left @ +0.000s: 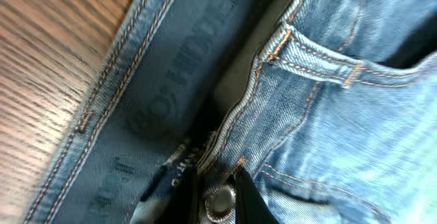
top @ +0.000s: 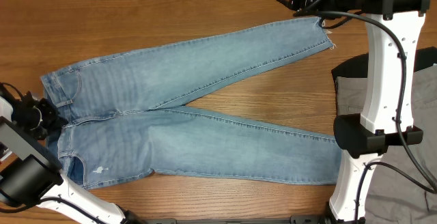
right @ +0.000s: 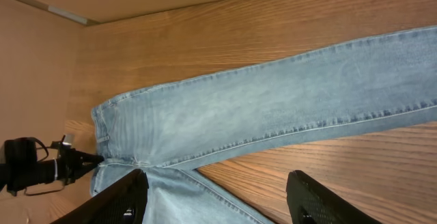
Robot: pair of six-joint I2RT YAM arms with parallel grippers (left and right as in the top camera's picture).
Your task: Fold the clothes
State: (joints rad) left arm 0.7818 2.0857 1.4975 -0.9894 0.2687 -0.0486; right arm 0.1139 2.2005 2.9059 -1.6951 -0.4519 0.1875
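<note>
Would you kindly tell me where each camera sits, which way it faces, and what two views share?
Overhead: above the table, looking straight down on the spread jeans; both arms show, left gripper at the waistband.
Left wrist: close over the waistband, facing the metal button between its own dark fingers.
Right wrist: raised near the far leg's hem, looking along it towards the waist; open right gripper frames the bottom.
Shared: overhead and right wrist both show the left gripper at the waistband.
</note>
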